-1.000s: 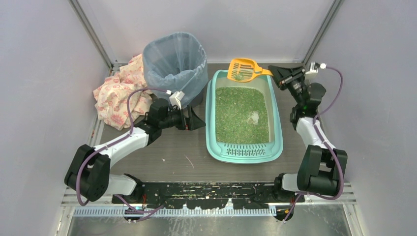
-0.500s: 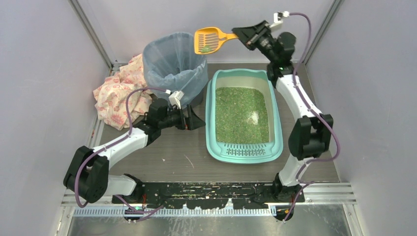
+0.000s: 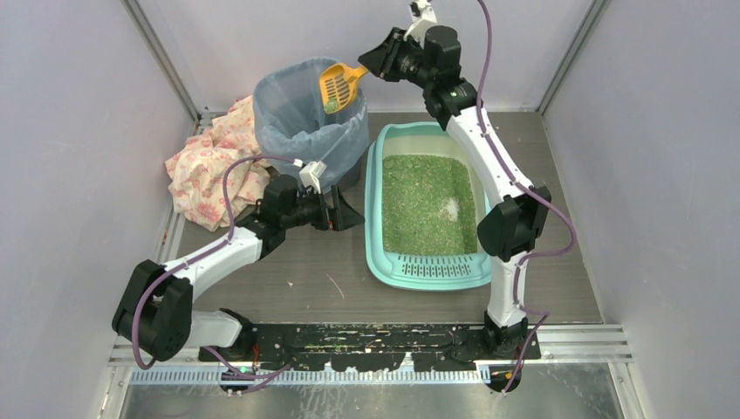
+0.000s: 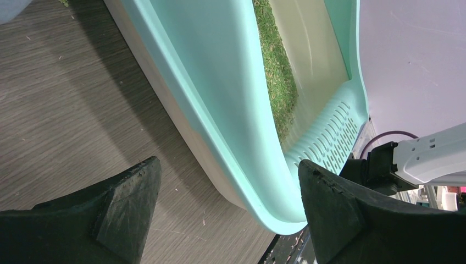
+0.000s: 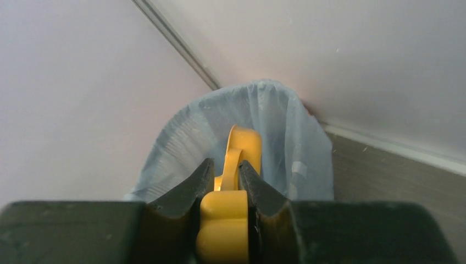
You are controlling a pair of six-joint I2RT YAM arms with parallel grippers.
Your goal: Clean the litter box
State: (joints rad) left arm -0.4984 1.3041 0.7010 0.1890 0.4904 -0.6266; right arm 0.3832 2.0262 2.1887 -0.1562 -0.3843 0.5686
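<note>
One teal litter box (image 3: pixel 373 218), green litter inside, just right of the empty, wide-open left gripper (image 3: pixel 351 213). One orange scoop (image 3: pixel 339 84) clamped by its handle in the right gripper (image 5: pixel 222 175), tilted above one bag-lined bin (image 3: pixel 297 118). One flowered cloth (image 3: pixel 205 170) left of the bin.

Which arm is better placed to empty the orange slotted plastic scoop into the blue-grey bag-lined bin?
Right: right hand holds the scoop over the bin; left hand is open beside the teal litter box.

top: high, looking down | left wrist: close beside litter box (image 4: pixel 220 110) | right wrist: above bin (image 5: pixel 181 144)
</note>
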